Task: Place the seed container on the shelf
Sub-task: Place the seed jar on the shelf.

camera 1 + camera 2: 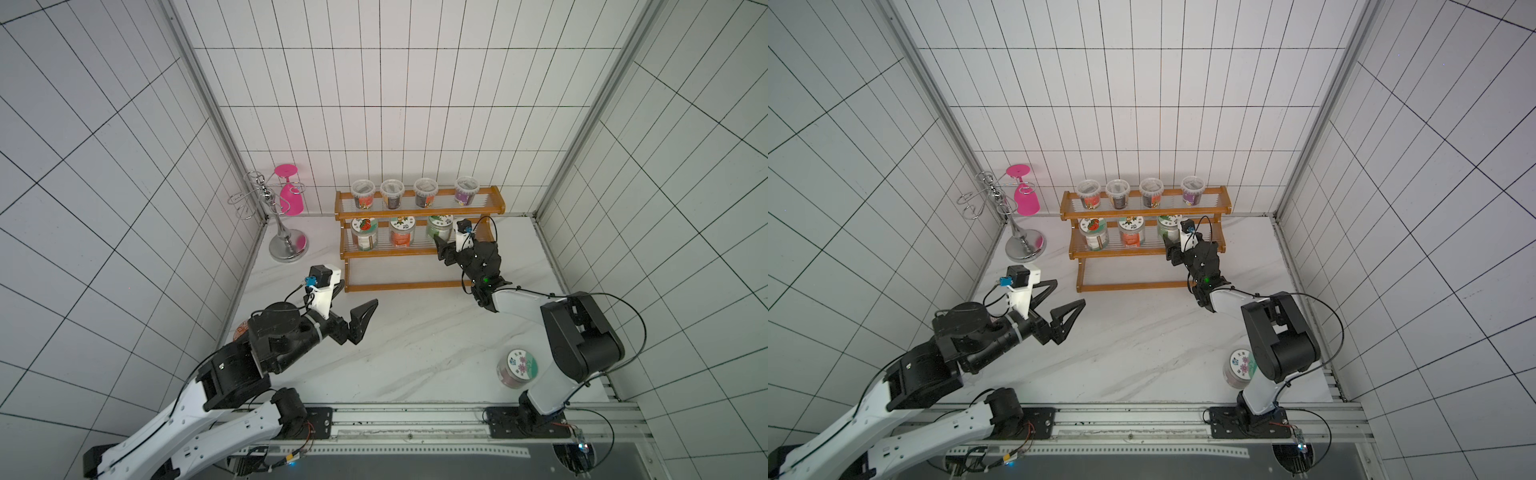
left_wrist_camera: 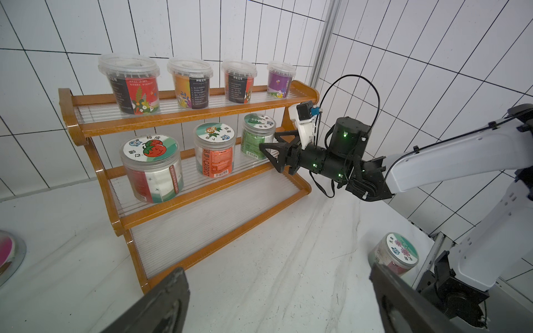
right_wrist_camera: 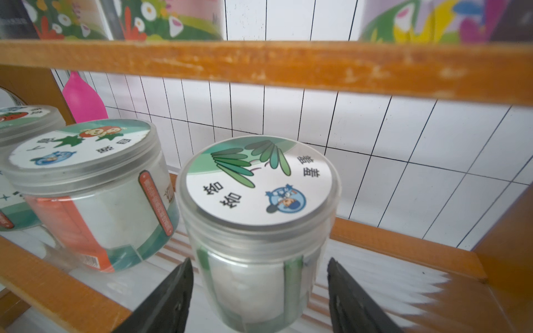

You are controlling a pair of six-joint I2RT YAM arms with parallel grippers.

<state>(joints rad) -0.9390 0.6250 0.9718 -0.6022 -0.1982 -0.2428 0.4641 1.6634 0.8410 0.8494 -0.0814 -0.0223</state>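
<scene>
Task thing: the seed container (image 3: 259,181), a clear jar with a green leaf lid, stands upright on the middle tier of the shelf (image 1: 390,252). It is third in a row, just beside the carrot jar (image 2: 215,152), and the tomato jar (image 2: 150,170) is at the row's other end.
Right side: the right claw (image 3: 259,261) reaches in at that tier, partly open. Its fingers (image 3: 173,294) flank the jar's lower body: one lies at the wall, the other shows a narrow gap, so there is no clamp.
Left side: the left claw (image 1: 359,293) hangs spread wide and empty above the desk (image 1: 415,332), in front of the shelf end nearer the wire stand (image 1: 286,245).
Top tier: four clear tubs (image 2: 129,83) in a row.
Desk: a flower-lidded jar (image 1: 517,368) stands near the right arm's base.
Back corner: the wire stand carries an upturned pink glass (image 1: 291,199).
</scene>
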